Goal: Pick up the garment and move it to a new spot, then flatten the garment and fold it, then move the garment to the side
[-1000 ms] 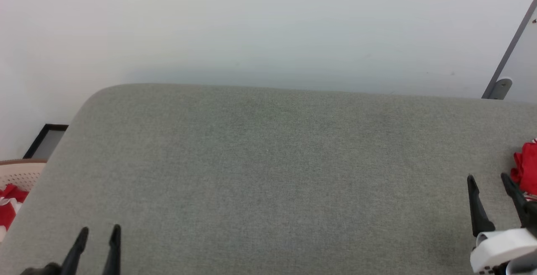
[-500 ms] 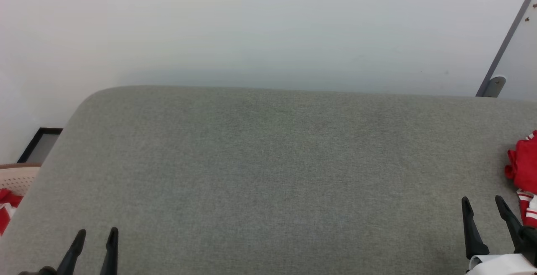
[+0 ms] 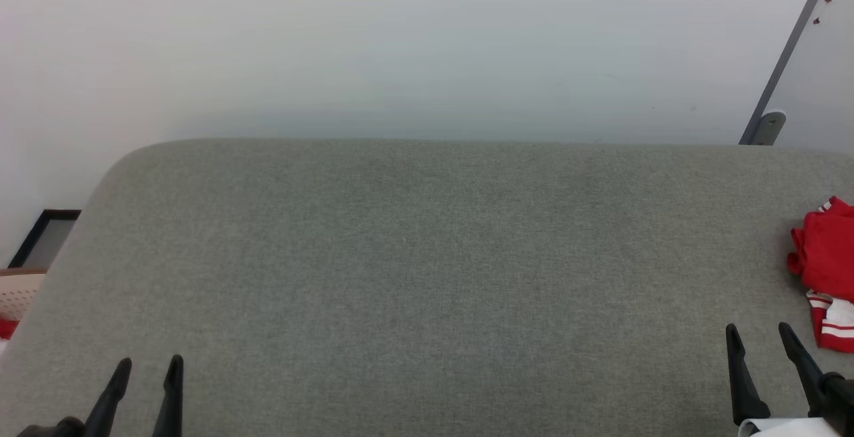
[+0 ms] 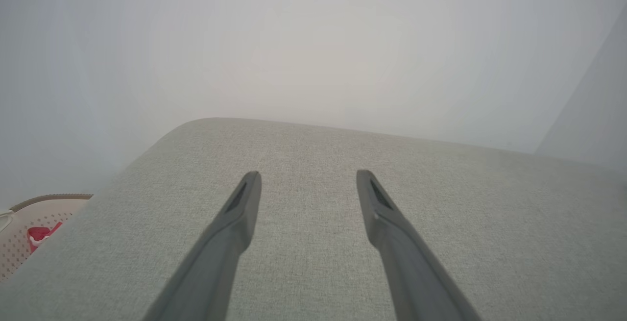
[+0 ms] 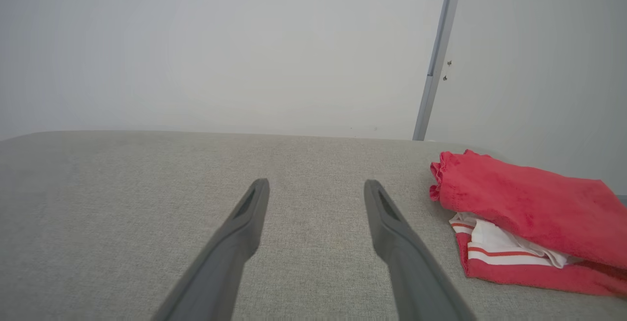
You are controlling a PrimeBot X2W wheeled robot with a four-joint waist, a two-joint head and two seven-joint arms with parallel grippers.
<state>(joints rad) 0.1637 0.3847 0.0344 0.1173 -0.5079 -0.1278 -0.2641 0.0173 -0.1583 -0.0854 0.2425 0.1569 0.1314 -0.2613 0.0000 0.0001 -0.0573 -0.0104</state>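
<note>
The garment (image 3: 826,267) lies folded at the right edge of the grey cushioned surface (image 3: 427,270), red with a white striped sleeve showing below. In the right wrist view the garment (image 5: 524,223) rests just right of the fingers, apart from them. My right gripper (image 3: 759,337) stands open at the lower right, left of the garment; its jaws hold nothing (image 5: 317,186). My left gripper (image 3: 150,365) is open at the lower left over bare fabric, also empty (image 4: 308,176).
A beige perforated basket (image 3: 19,290) with red cloth sits off the surface's left edge, also seen as the basket (image 4: 29,223). A white wall stands behind, with a grey door frame (image 3: 774,83) at the right and a dark frame (image 3: 43,237) on the floor at the left.
The head camera has turned right, bringing more of the garment into view. My right gripper has drawn back toward the view's bottom edge. The left gripper has kept its place.
</note>
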